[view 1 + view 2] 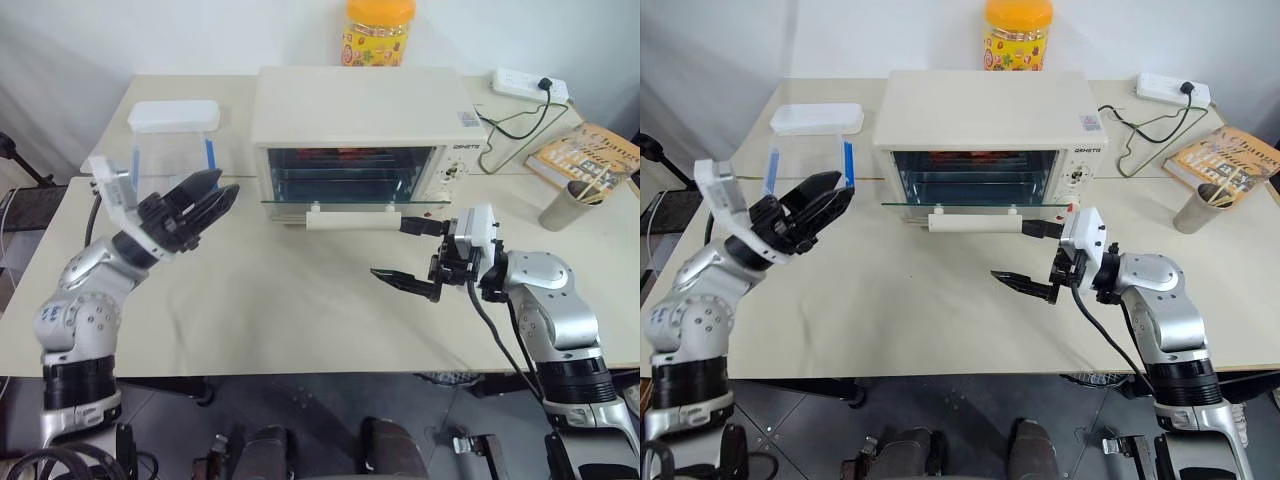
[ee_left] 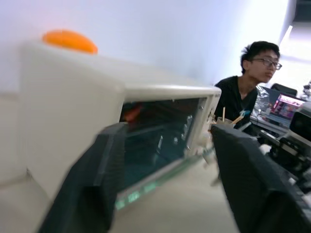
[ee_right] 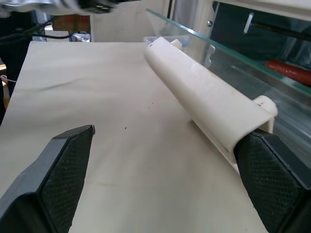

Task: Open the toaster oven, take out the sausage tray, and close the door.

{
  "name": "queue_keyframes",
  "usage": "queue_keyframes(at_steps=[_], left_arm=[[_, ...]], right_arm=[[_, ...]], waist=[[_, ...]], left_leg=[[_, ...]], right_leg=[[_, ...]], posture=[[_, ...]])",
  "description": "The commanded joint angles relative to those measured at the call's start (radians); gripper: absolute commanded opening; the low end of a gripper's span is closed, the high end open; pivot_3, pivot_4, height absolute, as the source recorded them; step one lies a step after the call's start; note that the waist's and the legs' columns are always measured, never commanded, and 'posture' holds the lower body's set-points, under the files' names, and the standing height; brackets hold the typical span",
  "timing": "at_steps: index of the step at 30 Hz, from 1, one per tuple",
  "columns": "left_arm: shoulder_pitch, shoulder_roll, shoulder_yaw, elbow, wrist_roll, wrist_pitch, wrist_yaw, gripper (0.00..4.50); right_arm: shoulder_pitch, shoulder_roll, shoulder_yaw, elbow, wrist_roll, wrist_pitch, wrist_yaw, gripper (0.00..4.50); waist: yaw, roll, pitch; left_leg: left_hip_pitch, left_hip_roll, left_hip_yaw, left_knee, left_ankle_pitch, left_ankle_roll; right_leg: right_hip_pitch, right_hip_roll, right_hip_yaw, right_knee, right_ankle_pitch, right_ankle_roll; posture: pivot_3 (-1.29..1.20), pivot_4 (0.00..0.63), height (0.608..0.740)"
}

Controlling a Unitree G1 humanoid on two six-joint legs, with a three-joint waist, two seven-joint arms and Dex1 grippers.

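Two grippers showed over the cream table (image 1: 300,320) in the head views. At the back of the table stood the toaster oven (image 1: 365,115), its door (image 1: 340,208) partly open so that the glass stood tilted and the bar handle (image 1: 355,220) faced the robot. Inside the dark cavity only a strip of red could be made out, so the sausage tray could not be told apart there. To the robot's left of the oven, the left gripper (image 1: 215,197) was raised above the table, its black fingers partly spread and pointing toward the oven, holding nothing and touching nothing; a clear plastic box (image 1: 172,140) with blue clips stood behind it. The right gripper (image 1: 408,252) pointed toward the robot's left with its fingers spread wide, one finger at the right end of the bar handle and the other well out over the table; it held nothing. A yellow jar (image 1: 379,30) stood behind the oven, and a power strip (image 1: 530,84), a book (image 1: 588,158) and a cup (image 1: 566,205) lay off to the right. From the left wrist, the oven's side and open front sat between two parted fingers (image 2: 97,189), and a person (image 2: 248,92) sat beyond. From the right wrist, the fingers (image 3: 63,170) stood far apart, the other one at the handle's end cap, and a reddish sausage (image 3: 289,70) showed behind the glass.
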Motion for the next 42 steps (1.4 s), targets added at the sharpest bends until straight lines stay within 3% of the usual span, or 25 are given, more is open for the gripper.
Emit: queue_keyframes(at_steps=[1,6,21,28,31,36,42], left_arm=[[-0.085,-0.031,-0.055,0.093,0.062,-0.040,-0.033,1.35],[-0.144,-0.064,-0.095,0.183,0.125,-0.079,-0.064,0.03],[-0.139,-0.090,-0.210,0.250,0.243,-0.084,-0.202,0.03],[-0.073,-0.087,-0.246,0.243,0.290,-0.104,-0.241,0.03],[-0.055,-0.102,-0.257,0.259,0.315,-0.128,-0.245,0.03],[-0.035,-0.122,-0.274,0.281,0.356,-0.184,-0.247,0.03],[-0.009,-0.127,-0.276,0.283,0.391,-0.231,-0.233,0.03]], right_arm=[[-0.004,0.005,0.010,-0.024,-0.004,-0.052,0.022,4.50],[0.000,0.004,0.008,-0.019,-0.012,-0.066,0.012,4.50],[0.166,-0.040,-0.093,-0.101,-0.016,-0.065,-0.108,4.50],[0.506,-0.103,-0.293,-0.182,-0.035,-0.092,-0.162,4.50],[0.576,-0.120,-0.374,-0.193,-0.021,-0.092,-0.187,4.50],[0.560,-0.133,-0.397,-0.227,-0.036,-0.086,-0.231,4.50],[0.431,-0.129,-0.308,-0.273,-0.115,-0.068,-0.321,4.50]], waist=[[0.001,-0.001,0.000],[-0.007,-0.001,0.001],[0.022,-0.002,0.001],[0.049,-0.002,0.001],[0.047,-0.002,0.001],[0.040,-0.002,0.001],[0.044,-0.002,0.001]], left_leg=[[-0.001,0.000,0.000,0.000,0.000,0.000],[-0.001,0.000,0.000,0.000,0.000,0.000],[-0.002,0.000,-0.001,0.003,0.000,0.000],[-0.002,-0.001,0.001,0.003,0.000,0.000],[-0.003,-0.001,0.006,0.005,0.000,0.000],[-0.001,0.001,0.004,0.009,0.000,0.001],[-0.001,0.001,0.002,0.007,0.000,0.001]], right_leg=[[0.000,0.000,-0.002,0.000,0.000,0.000],[0.000,0.000,-0.005,-0.001,0.000,0.000],[0.000,-0.001,-0.005,0.000,0.000,0.000],[0.002,-0.002,-0.006,0.000,0.000,0.000],[0.002,-0.002,-0.005,0.000,0.000,0.000],[0.002,-0.001,-0.003,0.002,0.002,-0.001],[0.001,-0.001,-0.002,0.001,0.002,-0.001]], posture=[[0.00,0.150,0.740],[0.00,0.150,0.740],[0.00,0.150,0.740],[0.00,0.150,0.740],[0.00,0.150,0.740],[0.00,0.150,0.740],[0.00,0.150,0.740]])
